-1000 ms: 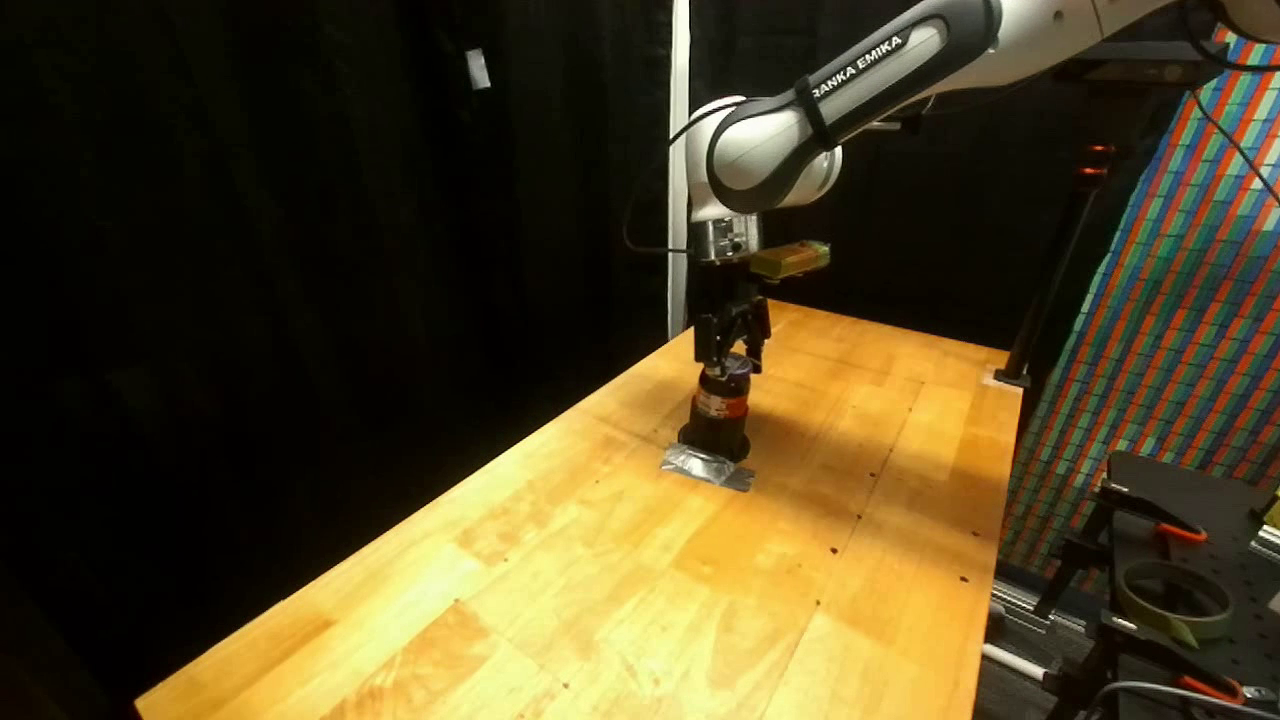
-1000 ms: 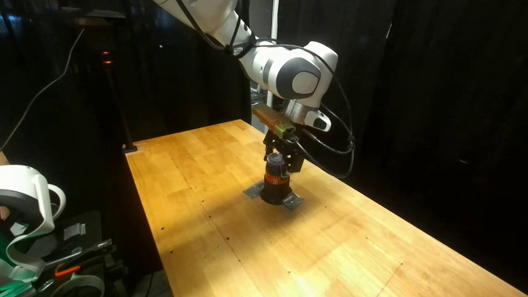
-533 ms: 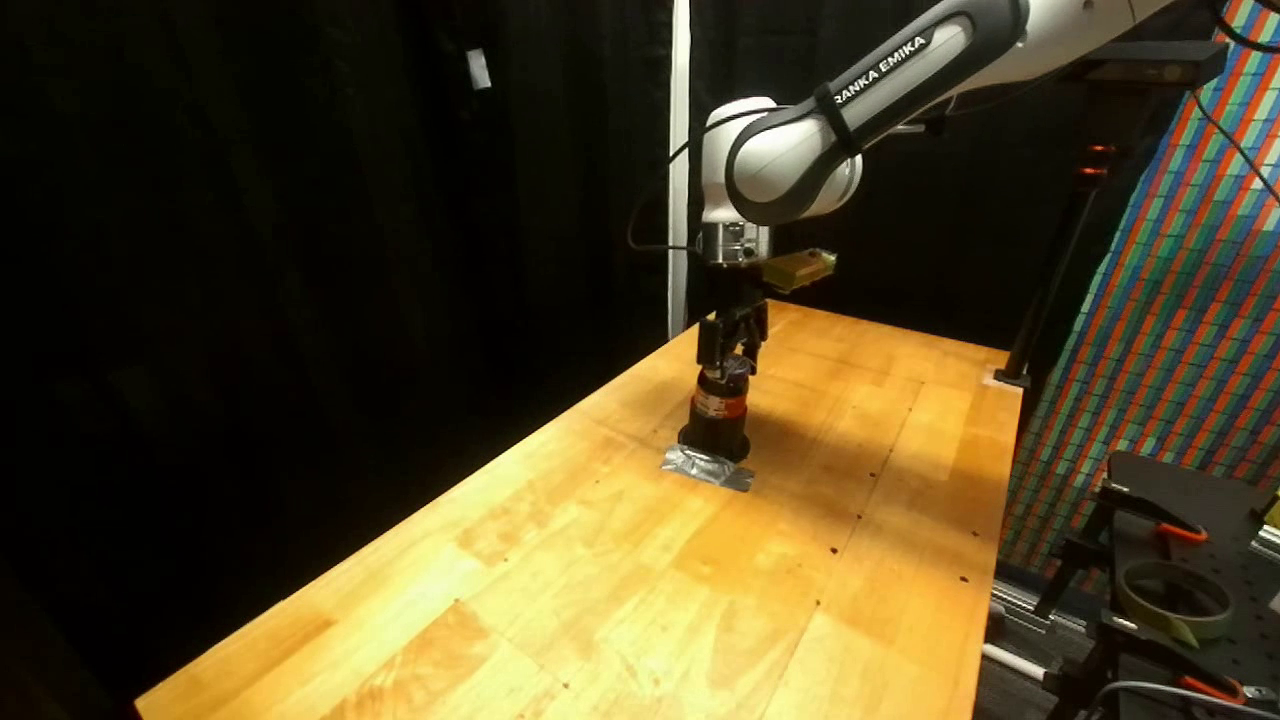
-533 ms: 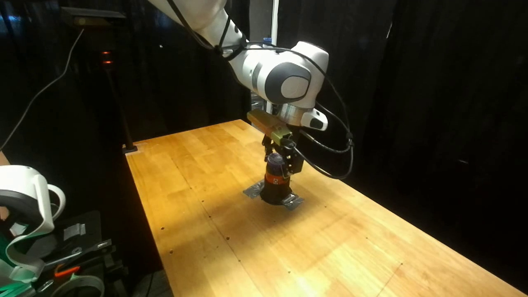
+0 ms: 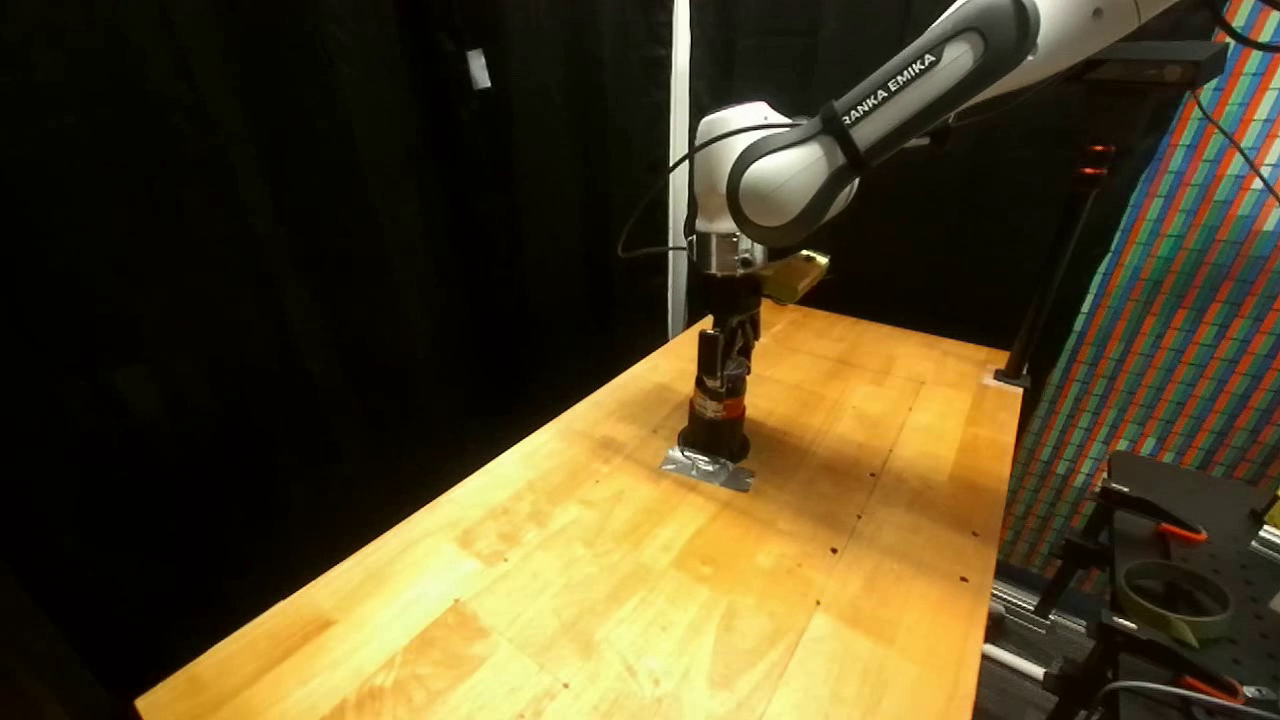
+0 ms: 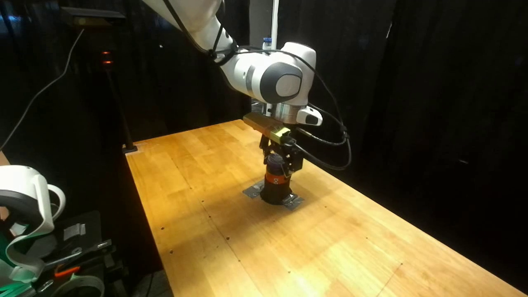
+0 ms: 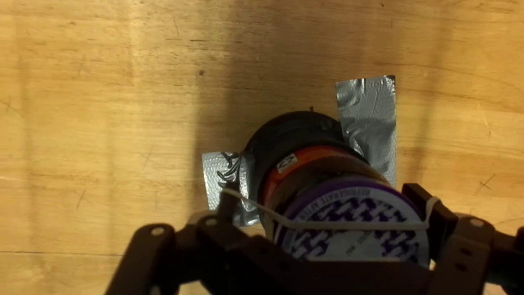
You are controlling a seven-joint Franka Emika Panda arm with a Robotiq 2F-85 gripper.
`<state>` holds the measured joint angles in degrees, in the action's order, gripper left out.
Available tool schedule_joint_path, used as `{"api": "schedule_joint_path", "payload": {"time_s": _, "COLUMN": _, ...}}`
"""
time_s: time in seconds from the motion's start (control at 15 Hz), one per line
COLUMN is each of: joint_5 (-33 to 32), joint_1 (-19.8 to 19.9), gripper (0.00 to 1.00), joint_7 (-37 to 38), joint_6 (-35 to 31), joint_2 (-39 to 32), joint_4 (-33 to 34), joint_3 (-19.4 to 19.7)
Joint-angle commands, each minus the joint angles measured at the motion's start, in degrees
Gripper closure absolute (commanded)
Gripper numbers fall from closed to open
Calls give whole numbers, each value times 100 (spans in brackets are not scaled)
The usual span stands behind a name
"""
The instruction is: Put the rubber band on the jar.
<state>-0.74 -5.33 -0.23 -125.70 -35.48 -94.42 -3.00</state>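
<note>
Jaws well apart, the gripper [image 7: 326, 200] straddles the top of the jar [image 7: 333, 186], the rubber band [image 7: 356, 225] strung over it from finger to finger.

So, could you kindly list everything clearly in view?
Table: 1, light brown, foreground
Base: 1, black, on table
Jar: 1, orange-brown with purple lid, above base
Rubber band: 1, pale, crossing lid in wrist view
Tape strips: 2, silver, beside base
Curtains: count unclear, black, behind table
Checkered sheet: 1, multicoloured, beyond table
Tape roll: at least 1, greenish, beside table
Unidentified object: 1, white, beside table
Arm: 1, white, above table
Fingers: 2, black, either side of lid
</note>
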Motion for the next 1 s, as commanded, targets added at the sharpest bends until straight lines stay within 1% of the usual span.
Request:
{"api": "schedule_joint_path", "payload": {"time_s": 0.0, "joint_5": -343, "joint_1": -133, "gripper": 0, "joint_7": 92, "joint_6": -361, "joint_2": 274, "joint_4": -410, "joint_3": 115}}
{"api": "schedule_joint_path", "payload": {"time_s": 0.13, "joint_5": -444, "joint_1": -182, "gripper": 0, "joint_7": 151, "joint_6": -458, "joint_2": 335, "joint_4": -491, "joint_3": 126}}
{"api": "schedule_joint_path", "payload": {"time_s": 0.4, "joint_5": -669, "joint_1": -299, "gripper": 0, "joint_7": 381, "joint_6": -346, "joint_2": 453, "joint_4": -562, "joint_3": 174}}
{"api": "schedule_joint_path", "payload": {"time_s": 0.53, "joint_5": -738, "joint_1": -316, "gripper": 0, "joint_7": 449, "joint_6": -226, "joint_2": 527, "joint_4": -628, "joint_3": 177}}
{"api": "schedule_joint_path", "payload": {"time_s": 0.93, "joint_5": -765, "joint_1": -300, "gripper": 0, "joint_7": 509, "joint_6": -279, "joint_2": 673, "joint_4": -893, "joint_3": 162}}
